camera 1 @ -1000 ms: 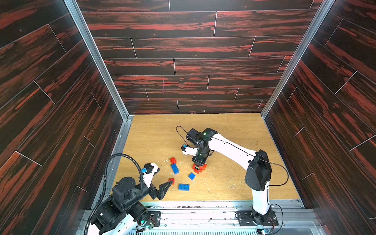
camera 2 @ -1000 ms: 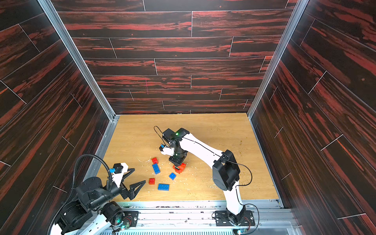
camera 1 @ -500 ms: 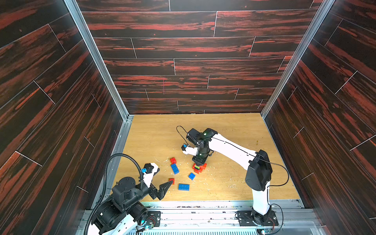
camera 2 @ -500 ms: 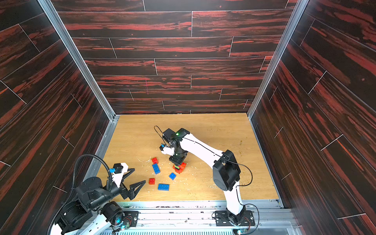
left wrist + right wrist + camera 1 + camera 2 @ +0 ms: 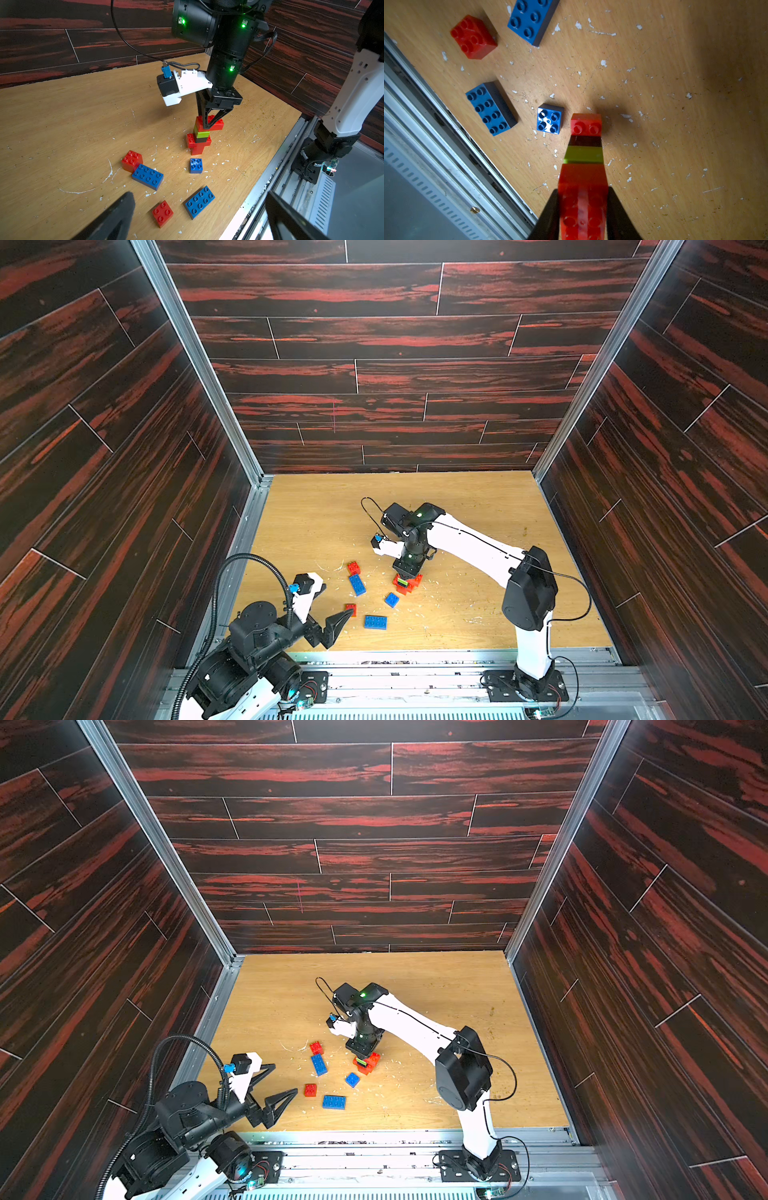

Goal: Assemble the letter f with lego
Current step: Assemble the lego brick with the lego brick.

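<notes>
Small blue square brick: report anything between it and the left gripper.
Nothing squarely blocks the small blue square brick; a red square brick lies by one fingertip of the left gripper, a blue oblong brick lies beyond the other.

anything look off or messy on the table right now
Yes: white flecks litter the wooden table around the loose bricks, plus a curved white scrape beside the red square brick, like chipped debris. The brick stack in the right pincer stands upright.

Obstacles: loose lego bricks (image 5: 357,585) are scattered before the left gripper (image 5: 338,598); the lego stack (image 5: 200,135) is clamped by the right gripper (image 5: 208,124).
Free room: the far tabletop (image 5: 415,497) is left unoccupied.
</notes>
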`<state>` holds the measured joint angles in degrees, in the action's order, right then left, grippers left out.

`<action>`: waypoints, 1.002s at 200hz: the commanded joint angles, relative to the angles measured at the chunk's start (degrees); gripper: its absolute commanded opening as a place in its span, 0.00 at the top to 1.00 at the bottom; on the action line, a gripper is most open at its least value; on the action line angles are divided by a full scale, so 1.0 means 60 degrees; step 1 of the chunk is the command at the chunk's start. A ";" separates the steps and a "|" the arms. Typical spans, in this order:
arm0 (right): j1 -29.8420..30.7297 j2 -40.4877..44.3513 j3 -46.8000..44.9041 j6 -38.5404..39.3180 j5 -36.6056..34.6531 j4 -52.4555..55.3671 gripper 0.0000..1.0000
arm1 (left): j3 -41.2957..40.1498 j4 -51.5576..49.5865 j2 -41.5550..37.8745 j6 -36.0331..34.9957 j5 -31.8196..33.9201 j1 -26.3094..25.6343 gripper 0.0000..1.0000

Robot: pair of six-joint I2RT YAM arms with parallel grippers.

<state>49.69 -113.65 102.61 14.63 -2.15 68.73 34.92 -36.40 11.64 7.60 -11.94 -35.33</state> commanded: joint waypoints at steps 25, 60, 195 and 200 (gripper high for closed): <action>-0.0006 -0.0050 -0.0473 -0.0161 0.0147 0.0381 0.81 | -0.0064 0.0093 0.0078 0.0025 -0.0012 -0.0044 0.00; -0.0004 -0.0186 -0.0617 -0.0147 0.0223 0.0367 0.81 | -0.0069 0.0102 0.0082 0.0023 -0.0011 -0.0043 0.00; -0.0137 -0.0737 -0.0398 0.0219 0.0060 0.0692 0.81 | -0.0073 0.0078 0.0096 0.0046 0.0003 -0.0040 0.00; -0.0129 -0.0771 -0.0352 0.0233 0.0051 0.0721 0.81 | -0.0063 0.0083 0.0075 0.0044 0.0000 -0.0038 0.00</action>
<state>49.10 -113.54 101.36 15.25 -1.61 67.59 34.92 -36.40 11.64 7.79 -11.94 -35.33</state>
